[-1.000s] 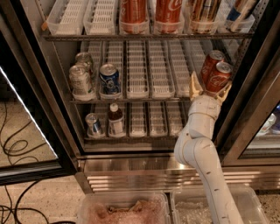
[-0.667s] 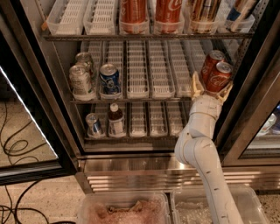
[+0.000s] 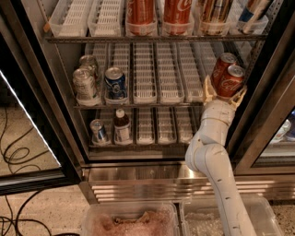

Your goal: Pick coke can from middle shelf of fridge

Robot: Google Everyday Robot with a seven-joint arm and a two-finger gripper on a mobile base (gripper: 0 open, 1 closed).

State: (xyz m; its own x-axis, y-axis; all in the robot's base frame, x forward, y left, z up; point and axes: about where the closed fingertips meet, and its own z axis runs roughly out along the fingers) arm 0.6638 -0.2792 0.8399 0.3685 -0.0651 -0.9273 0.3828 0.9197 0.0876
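Tool at the right end of the middle shelf of the fridge, atop the white arm that rises from the lower edge. Its two cream fingers are part open around the lower half of the coke can, one on each side. The can's long axis stands near upright and leans slightly right, with the silver top uppermost and turned toward the camera. White script crosses its red wall but is too small to read in full. A second red can sits just behind, up and to the left, partly covered; whether it rests on the rack cannot be told. Further left on the same shelf are white lane trays, a blue can and silver cans. On the upper shelf stand red cans with Coca-Cola script, cut off at the top. On the lower shelf are a small bottle and a can, their labels illegible. Clear bins are cut off at the bottom edge
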